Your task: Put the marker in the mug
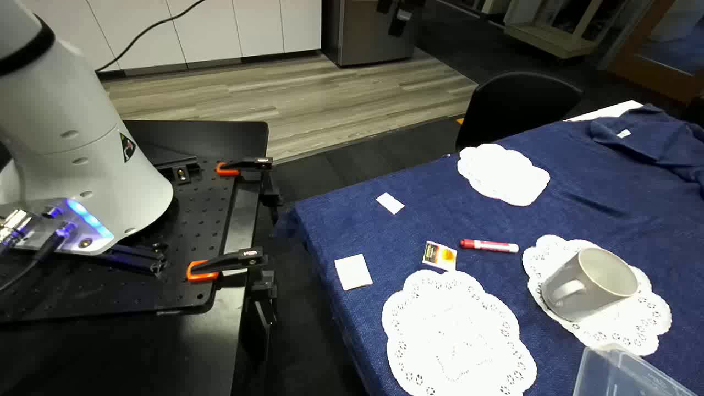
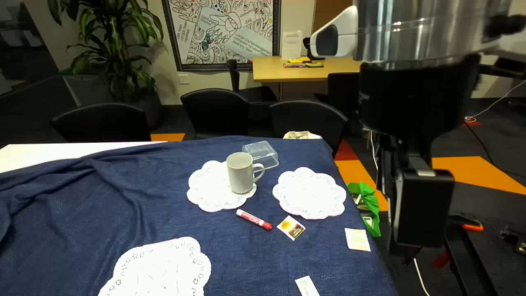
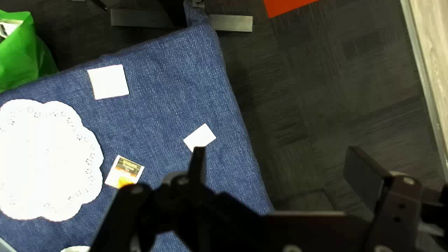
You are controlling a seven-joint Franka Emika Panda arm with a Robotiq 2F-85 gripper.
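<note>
Marker [image 1: 489,246] flat on cloth [image 1: 404,242], btwn card [image 1: 440,256] & doily [image 1: 610,327] w/ upright mug [image 2: 241,174]. Gripper [image 3: 276,155] well apart, jaws wide, nothing held. Risks: low grab may bunch cloth or snag card; off-ctr pinch cd spin marker; crooked drop cd clip mug rim.

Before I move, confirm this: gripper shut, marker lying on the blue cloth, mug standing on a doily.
The gripper is open, not shut: the wrist view shows its fingers wide apart. The marker does lie on the blue cloth, the mug on a doily.
</note>
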